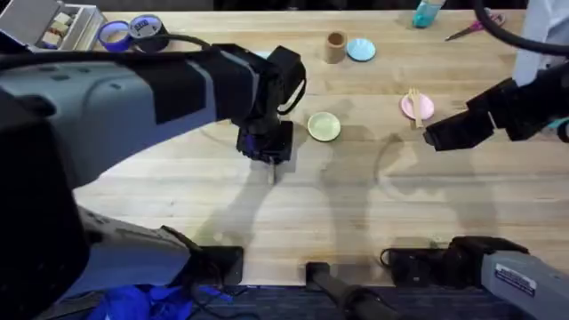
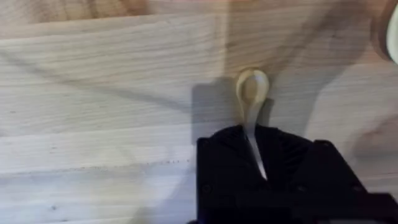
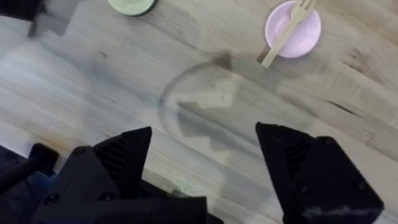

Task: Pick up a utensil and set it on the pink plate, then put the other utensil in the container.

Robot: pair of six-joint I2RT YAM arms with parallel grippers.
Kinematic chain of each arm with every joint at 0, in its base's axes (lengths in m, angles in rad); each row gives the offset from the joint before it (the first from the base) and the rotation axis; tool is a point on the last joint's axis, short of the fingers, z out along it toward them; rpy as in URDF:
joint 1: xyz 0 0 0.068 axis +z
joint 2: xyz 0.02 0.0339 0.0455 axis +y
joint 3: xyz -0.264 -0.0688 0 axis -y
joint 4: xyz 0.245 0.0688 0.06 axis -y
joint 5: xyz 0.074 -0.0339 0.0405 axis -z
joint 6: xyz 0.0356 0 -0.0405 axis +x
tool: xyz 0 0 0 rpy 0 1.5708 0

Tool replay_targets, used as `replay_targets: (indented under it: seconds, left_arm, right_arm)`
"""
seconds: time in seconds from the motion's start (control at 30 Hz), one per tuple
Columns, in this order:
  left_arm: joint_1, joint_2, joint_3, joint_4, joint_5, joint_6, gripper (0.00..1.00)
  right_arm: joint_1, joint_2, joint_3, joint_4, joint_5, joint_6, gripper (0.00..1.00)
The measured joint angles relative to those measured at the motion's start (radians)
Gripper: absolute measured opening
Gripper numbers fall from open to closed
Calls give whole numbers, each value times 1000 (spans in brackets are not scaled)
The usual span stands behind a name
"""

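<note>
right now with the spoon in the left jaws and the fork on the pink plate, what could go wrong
The spoon is held by its thin handle end, bowl sticking far out of the left gripper, so it may pivot or slip in transit. The container is narrow and stands right beside the blue plate; a tilted spoon could miss it. The fork overhangs the pink plate, so a bump could tip it off.
</note>
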Motion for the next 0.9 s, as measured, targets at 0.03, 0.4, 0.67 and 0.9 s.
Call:
replay_targets:
  seconds: [0.03, 0.4, 0.67, 0.9]
  left_arm:
    - [-2, 6, 7, -6, -3, 1, 113]
    - [23, 34, 107, -43, -68, 29, 76]
    - [71, 33, 174, -46, -76, 73, 56]
    - [124, 33, 227, 40, -86, 198, 42]
  right_arm:
    - [0, 0, 0, 1, 0, 0, 997]
    - [0, 0, 0, 5, 0, 0, 997]
    - [0, 0, 0, 11, 0, 0, 997]
    - [0, 0, 0, 16, 0, 0, 997]
